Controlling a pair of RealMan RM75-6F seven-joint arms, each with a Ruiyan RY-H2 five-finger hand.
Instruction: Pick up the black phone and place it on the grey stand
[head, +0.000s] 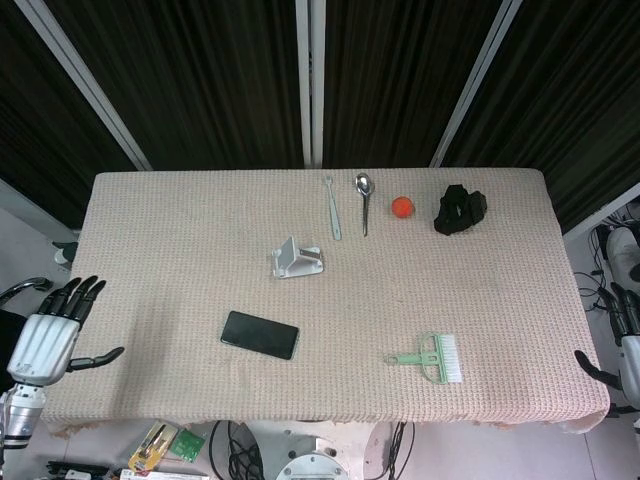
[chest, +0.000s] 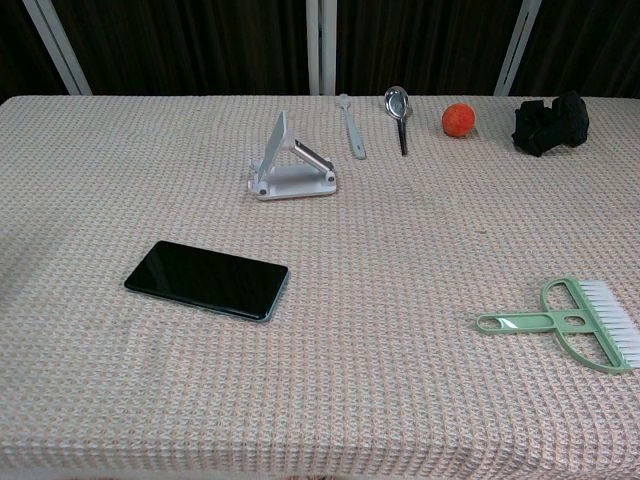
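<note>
The black phone (head: 260, 334) (chest: 207, 279) lies flat on the table, left of centre and near the front. Behind it, towards the middle, stands the grey stand (head: 295, 259) (chest: 288, 164), with nothing on it. My left hand (head: 52, 326) hangs off the table's left edge, fingers spread and holding nothing, well to the left of the phone. Only the head view shows my right hand (head: 618, 340), at the frame's right edge beyond the table; its fingers appear apart and hold nothing. Neither hand shows in the chest view.
A green brush (head: 432, 357) (chest: 570, 324) lies at the front right. Along the back are a grey utensil (head: 332, 207) (chest: 351, 125), a metal spoon (head: 364, 200) (chest: 398, 114), an orange ball (head: 402, 207) (chest: 458, 118) and a black object (head: 459, 211) (chest: 549, 122).
</note>
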